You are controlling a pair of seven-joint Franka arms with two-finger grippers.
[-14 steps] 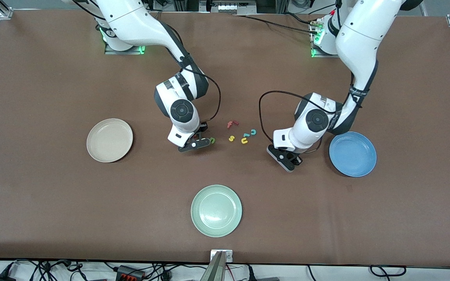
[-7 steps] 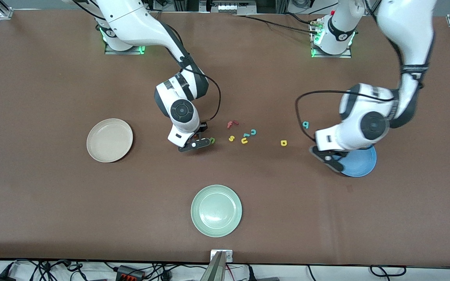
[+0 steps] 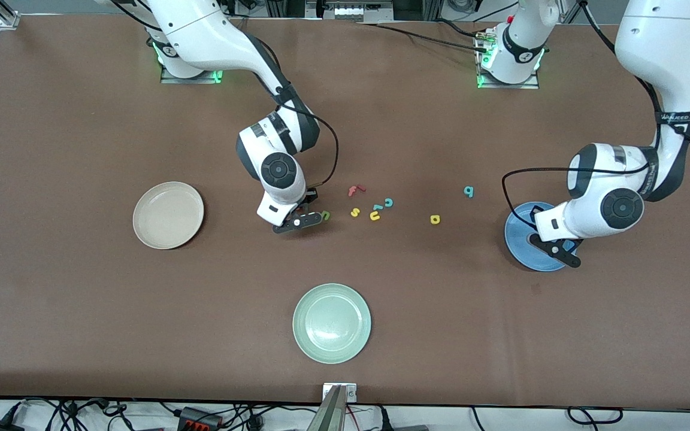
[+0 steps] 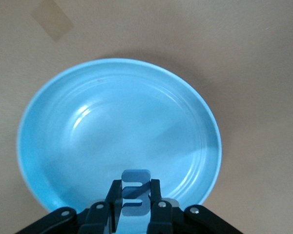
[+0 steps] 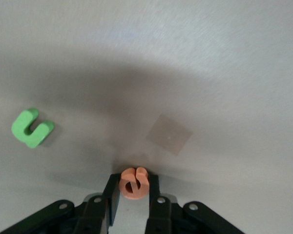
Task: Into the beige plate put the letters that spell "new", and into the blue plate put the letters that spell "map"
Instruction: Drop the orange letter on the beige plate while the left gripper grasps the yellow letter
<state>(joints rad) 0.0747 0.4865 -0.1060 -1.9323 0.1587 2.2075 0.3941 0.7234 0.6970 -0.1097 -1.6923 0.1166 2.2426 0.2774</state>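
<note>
My right gripper [image 3: 299,221] is down at the table, shut on the orange e [image 5: 133,184] between its fingers. The green n [image 3: 325,214] lies just beside it toward the left arm's end, also seen as the green n [image 5: 31,127] in the right wrist view. My left gripper [image 3: 554,247] hangs over the blue plate [image 3: 521,230], shut on the blue m [image 4: 136,178] above the blue plate [image 4: 88,131]. The teal p [image 3: 468,191] and the yellow a [image 3: 435,219] lie on the table between the arms. The beige plate [image 3: 168,214] sits toward the right arm's end.
A red letter [image 3: 356,190], a yellow s [image 3: 355,212], a yellow u [image 3: 375,215] and a teal c [image 3: 389,202] lie clustered mid-table. A pale green plate [image 3: 332,323] sits nearer the front camera.
My left arm swung from beside the letter cluster to over the blue plate, carrying the blue m. My right gripper closed on the orange e and stayed where it was.
</note>
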